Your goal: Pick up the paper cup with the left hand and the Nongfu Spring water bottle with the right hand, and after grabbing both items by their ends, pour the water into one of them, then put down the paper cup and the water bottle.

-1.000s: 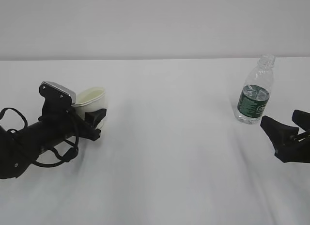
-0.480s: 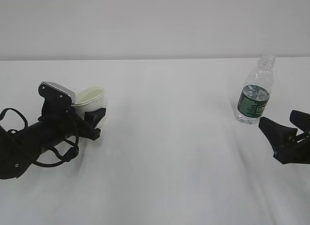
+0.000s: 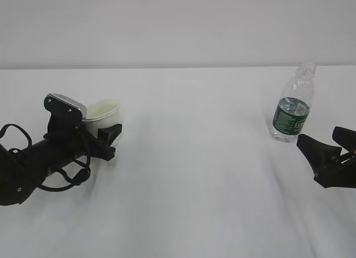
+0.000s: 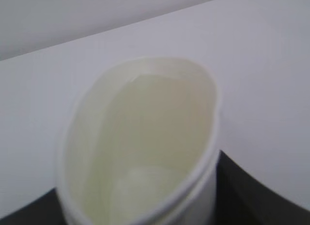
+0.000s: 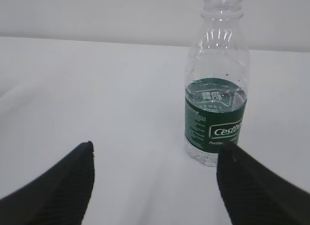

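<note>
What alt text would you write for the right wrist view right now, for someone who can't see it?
A clear, uncapped water bottle with a dark green label stands upright on a white table, about half full. The right gripper is open just short of it, black fingers at the bottom corners, the bottle in front of the right-hand one.

We see a plain white table (image 3: 194,174). On it the uncapped water bottle (image 3: 293,105) stands upright at right; the paper cup (image 3: 104,120) sits at left, well apart.
</note>
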Available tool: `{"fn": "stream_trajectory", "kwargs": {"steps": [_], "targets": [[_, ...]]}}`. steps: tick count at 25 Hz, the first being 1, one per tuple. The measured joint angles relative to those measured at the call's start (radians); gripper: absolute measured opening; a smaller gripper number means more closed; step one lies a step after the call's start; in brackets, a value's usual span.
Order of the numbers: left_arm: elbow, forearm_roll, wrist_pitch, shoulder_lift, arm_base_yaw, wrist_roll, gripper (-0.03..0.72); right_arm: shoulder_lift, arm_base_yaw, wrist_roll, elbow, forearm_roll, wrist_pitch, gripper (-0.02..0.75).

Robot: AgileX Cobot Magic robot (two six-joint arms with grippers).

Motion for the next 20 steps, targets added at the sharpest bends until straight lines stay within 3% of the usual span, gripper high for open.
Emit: {"fn": "stream_trajectory", "kwargs": {"steps": [9,20], "targets": [[0.000,-0.002,0.000,0.000,0.000,0.000,0.524,0.000,0.000,0.006,0.000,-0.001,0.000,0.589],[0.000,0.029,-0.006,0.000,0.000,0.000,0.567,0.000,0.000,0.007,0.000,-0.001,0.000,0.589]]}}
